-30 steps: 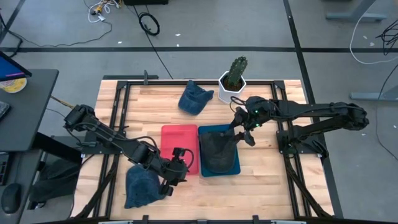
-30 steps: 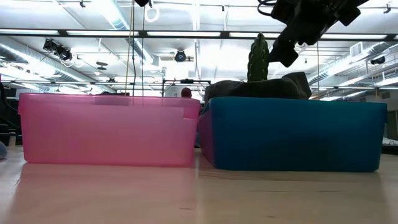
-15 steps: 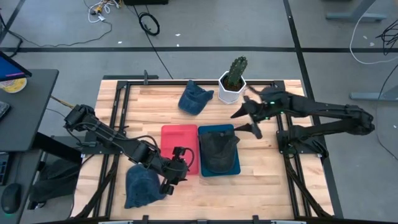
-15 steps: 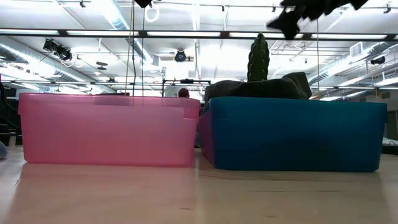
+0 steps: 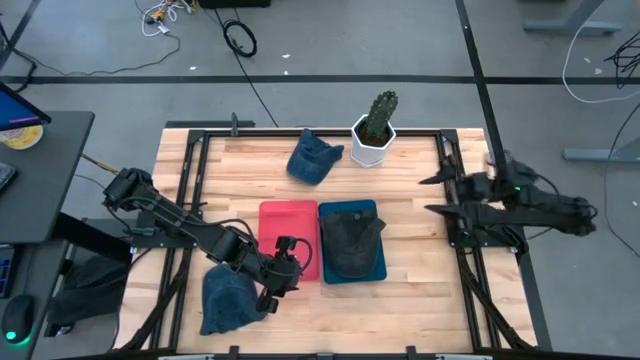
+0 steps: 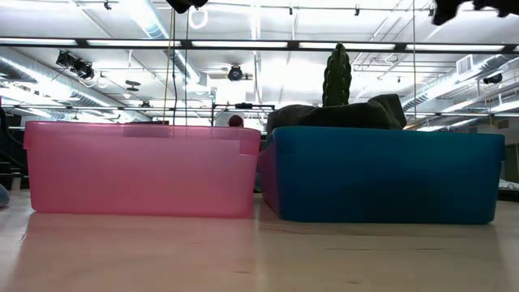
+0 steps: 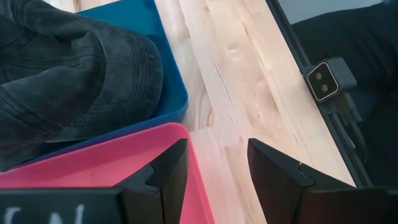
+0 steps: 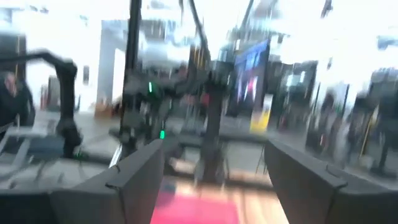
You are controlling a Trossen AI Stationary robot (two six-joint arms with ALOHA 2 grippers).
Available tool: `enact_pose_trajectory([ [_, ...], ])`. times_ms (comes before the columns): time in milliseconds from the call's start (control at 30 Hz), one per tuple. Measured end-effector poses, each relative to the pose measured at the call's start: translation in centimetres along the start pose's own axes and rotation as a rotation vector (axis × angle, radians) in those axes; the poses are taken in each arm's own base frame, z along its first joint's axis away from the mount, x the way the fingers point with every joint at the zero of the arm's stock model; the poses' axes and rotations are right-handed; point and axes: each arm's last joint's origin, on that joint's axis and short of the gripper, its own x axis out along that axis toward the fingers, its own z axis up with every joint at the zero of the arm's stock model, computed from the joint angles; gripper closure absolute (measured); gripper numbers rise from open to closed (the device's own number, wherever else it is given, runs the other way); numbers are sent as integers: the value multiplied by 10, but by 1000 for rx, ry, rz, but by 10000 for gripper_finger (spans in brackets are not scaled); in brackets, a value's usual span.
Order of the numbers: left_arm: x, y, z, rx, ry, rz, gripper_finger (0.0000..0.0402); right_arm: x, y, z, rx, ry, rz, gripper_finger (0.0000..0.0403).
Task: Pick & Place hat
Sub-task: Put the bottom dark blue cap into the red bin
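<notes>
Dark denim: one hat [image 5: 351,243] lies in the blue bin [image 5: 325,215] at frame centre, its peak riding over the rim. A blue hat [image 5: 311,158] sits at upper centre beside the cactus [image 5: 376,125], another hat [image 5: 229,298] at lower left. The right gripper [image 5: 436,194], at the right edge, is spread wide and empty. The left gripper [image 5: 290,266] rests by the pink bin [image 5: 289,213], slightly parted, holding nothing. Reaching for the upper hat risks toppling the cactus; the overhanging peak could snag a passing finger.
</notes>
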Motion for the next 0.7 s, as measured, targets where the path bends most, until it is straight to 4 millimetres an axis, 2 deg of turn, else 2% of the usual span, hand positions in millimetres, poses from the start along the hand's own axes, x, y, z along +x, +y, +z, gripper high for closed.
enact_pose_trajectory([
  [133,0,0,0,0,0,0,232,-21,7,-18,-45,-165,-13,121],
  [333,0,1,0,-1,1,2,232,-14,9,-65,-68,-409,-22,121],
  [400,0,1,0,-2,-1,1,232,-10,8,-68,-56,-328,-45,121],
  [567,0,1,0,-9,0,1,232,-9,7,-74,-79,-300,-76,121],
  [700,0,1,0,-9,1,0,232,-10,7,-71,-85,-321,-88,121],
])
